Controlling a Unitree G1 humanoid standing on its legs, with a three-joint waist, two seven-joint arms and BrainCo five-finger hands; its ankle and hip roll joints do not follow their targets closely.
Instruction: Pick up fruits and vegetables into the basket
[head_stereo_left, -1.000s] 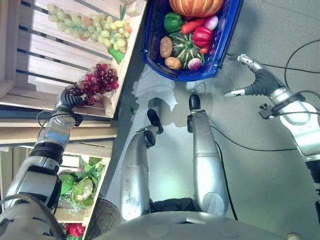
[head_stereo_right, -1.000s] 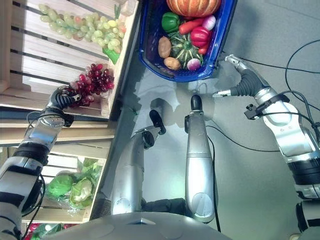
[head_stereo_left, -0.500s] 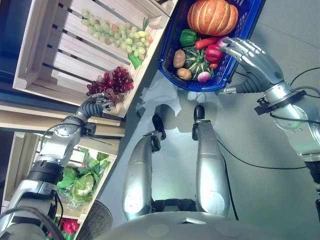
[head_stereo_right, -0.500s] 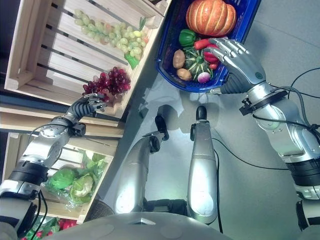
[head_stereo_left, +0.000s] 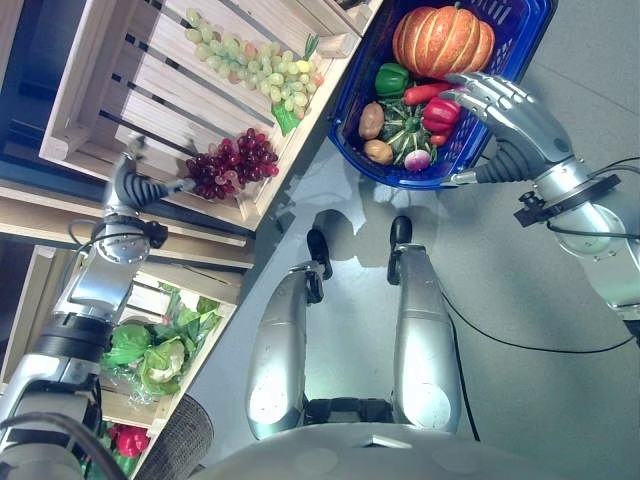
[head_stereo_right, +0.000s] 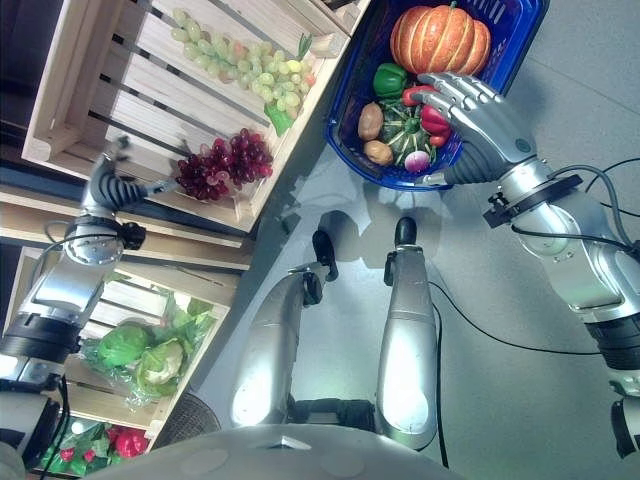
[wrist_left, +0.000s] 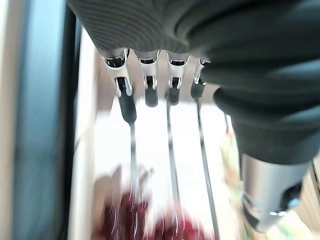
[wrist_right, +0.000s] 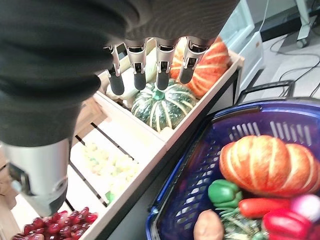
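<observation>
Left hand (head_stereo_left: 133, 185): seen at the near edge of the wooden crate (head_stereo_left: 95, 95); fingers (wrist_left: 127, 105) extended and released, nothing grasped. The thumb is held apart from them.

Red grapes (head_stereo_left: 232, 167): lying on the crate slats just beyond the left fingertips, apart from them. No contact is seen in the left wrist view.

Green grapes (head_stereo_left: 258, 68): placed farther along the same crate, well past the red bunch from the left fingers.

Right hand (head_stereo_right: 480, 118): spread over the rim of the blue basket (head_stereo_left: 352, 120) on the floor; fingers straight, nothing held.

Basket contents: pumpkin (head_stereo_left: 443, 40), green pepper (head_stereo_left: 391, 78), striped squash (head_stereo_left: 406, 120), red pepper (head_stereo_left: 440, 112), potato (head_stereo_left: 371, 120) are seen under and beside the right fingers.

Step in hand: judged to be the reach for the red grapes, not yet taken.

Handling, red grapes: judged light, soft and loose; single berries could be shed or crushed if squeezed hard. The bunch is expected to sag and swing when lifted.

Where to take hold: best cupped from below around the thick middle of the bunch, or pinched at the stem end if that can be found; the stem cannot be made out here.

Risk: slats beneath may catch fingertips during scooping.
</observation>
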